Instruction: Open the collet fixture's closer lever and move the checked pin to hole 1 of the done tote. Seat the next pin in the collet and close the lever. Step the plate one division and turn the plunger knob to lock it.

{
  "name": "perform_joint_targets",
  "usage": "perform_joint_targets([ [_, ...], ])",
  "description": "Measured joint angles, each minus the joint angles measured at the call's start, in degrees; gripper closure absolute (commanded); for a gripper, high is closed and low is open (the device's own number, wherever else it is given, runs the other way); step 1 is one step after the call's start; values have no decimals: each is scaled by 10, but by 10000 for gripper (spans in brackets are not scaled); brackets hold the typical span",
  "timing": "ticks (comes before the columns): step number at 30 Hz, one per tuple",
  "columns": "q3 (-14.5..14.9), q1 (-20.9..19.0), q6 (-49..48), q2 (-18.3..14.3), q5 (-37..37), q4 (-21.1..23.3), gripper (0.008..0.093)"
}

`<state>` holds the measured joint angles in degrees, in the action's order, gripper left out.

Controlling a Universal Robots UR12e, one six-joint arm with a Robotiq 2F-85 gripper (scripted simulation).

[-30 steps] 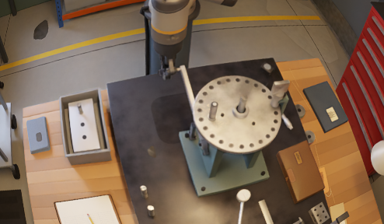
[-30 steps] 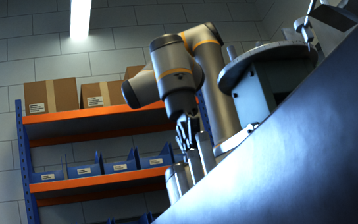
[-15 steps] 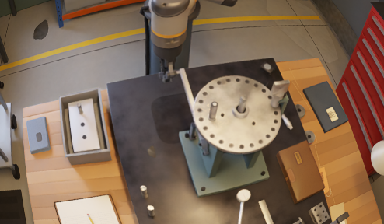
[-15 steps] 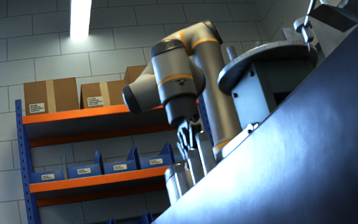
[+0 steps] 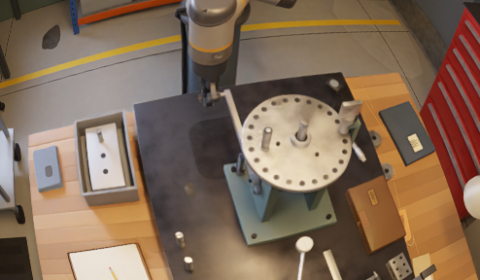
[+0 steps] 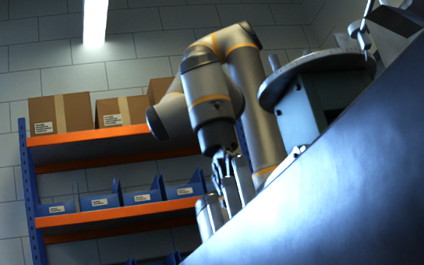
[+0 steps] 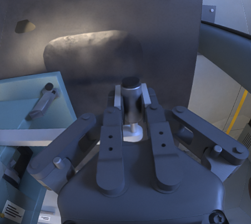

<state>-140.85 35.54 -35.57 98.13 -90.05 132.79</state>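
Note:
The gripper (image 5: 208,96) (image 7: 132,98) is at the back left of the black mat, beside the fixture. The closer lever's handle knob (image 7: 131,99), a short dark-topped grey cylinder at the end of the long pale lever bar (image 5: 233,117), is clamped in its closed fingers. The lever runs from there down to the collet fixture's teal base (image 5: 282,214). The round index plate (image 5: 296,142) carries a pin (image 5: 266,137) left of the centre collet (image 5: 301,131). The plunger knob (image 5: 350,114) stands at the plate's right rim. The done tote (image 5: 105,156) sits left, one pin in its far hole. Two spare pins (image 5: 180,238) (image 5: 188,263) stand on the mat's front left.
The mat's back edge (image 5: 185,95) lies just under the gripper, with the arm's own base behind it. A brown box (image 5: 375,213) and a dark pad (image 5: 406,131) lie right of the fixture. A red drawer cabinet (image 5: 462,107) closes off the right side.

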Motion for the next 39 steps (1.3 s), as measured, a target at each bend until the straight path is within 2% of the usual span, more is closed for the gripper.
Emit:
perform_joint_targets([
  [39, -17, -3, 3, -47, 0, 64, 934],
])
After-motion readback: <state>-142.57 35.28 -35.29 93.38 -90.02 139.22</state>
